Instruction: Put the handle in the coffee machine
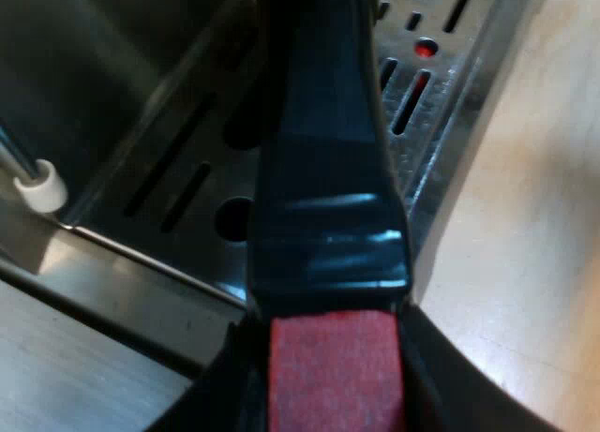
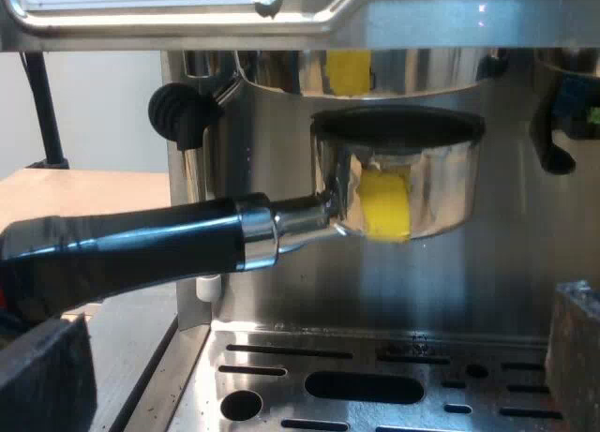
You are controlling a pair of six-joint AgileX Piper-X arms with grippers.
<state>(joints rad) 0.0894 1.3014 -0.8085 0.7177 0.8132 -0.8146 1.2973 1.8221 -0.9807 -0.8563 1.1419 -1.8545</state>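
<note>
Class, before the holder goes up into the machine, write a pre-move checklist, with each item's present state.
1. Left gripper clamps the holder by its handle: ok.
2. Holder's basket sits under the machine's brew head: ok.
3. Basket seated in the head: not ok, a gap shows.
4. Right gripper open, apart from the holder: ok.
5. What the basket holds: cannot tell.

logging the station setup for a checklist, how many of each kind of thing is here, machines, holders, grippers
espresso machine: 1
metal holder: 1
grippers: 2 (left gripper shut on the metal holder's red-ended handle, right gripper open at the machine's front)
total: 4
</note>
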